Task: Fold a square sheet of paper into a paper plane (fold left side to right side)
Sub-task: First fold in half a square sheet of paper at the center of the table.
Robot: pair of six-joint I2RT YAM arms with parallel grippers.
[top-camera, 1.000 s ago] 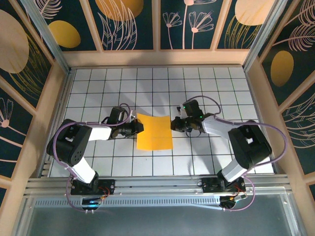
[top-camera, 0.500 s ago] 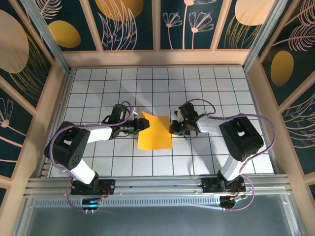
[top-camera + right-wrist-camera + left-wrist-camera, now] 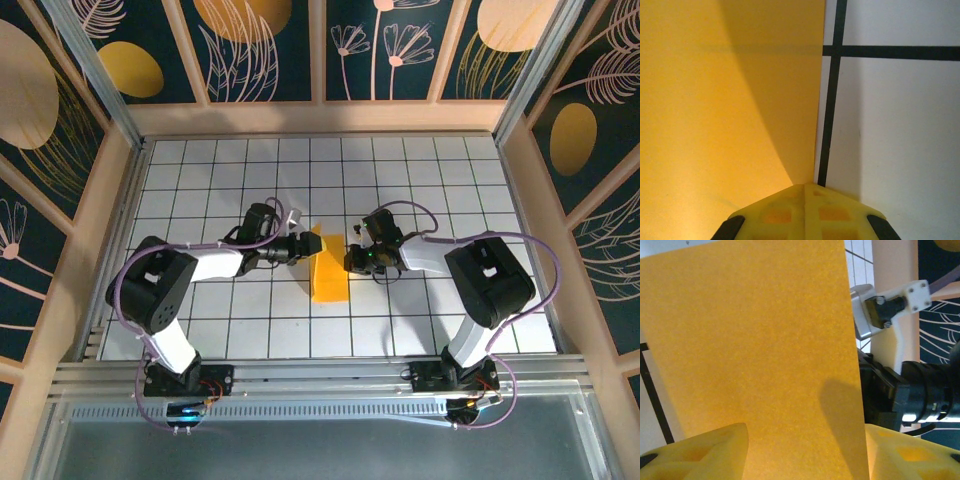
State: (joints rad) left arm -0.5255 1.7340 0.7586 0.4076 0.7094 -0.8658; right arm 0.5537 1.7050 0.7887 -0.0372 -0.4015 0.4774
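Paper sheet [image 3: 331, 278] mid-frame, left side up. Left pincer [image 3: 306, 245] spread around it; right pincer [image 3: 352, 262] pressed together at edge.

The orange-yellow square sheet of paper [image 3: 328, 272] lies on the table [image 3: 200, 180]; its left half stands raised, leaning rightward.

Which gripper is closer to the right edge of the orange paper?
Right. The right gripper sits shut at that edge of the paper; the left gripper stands open around its raised left side.
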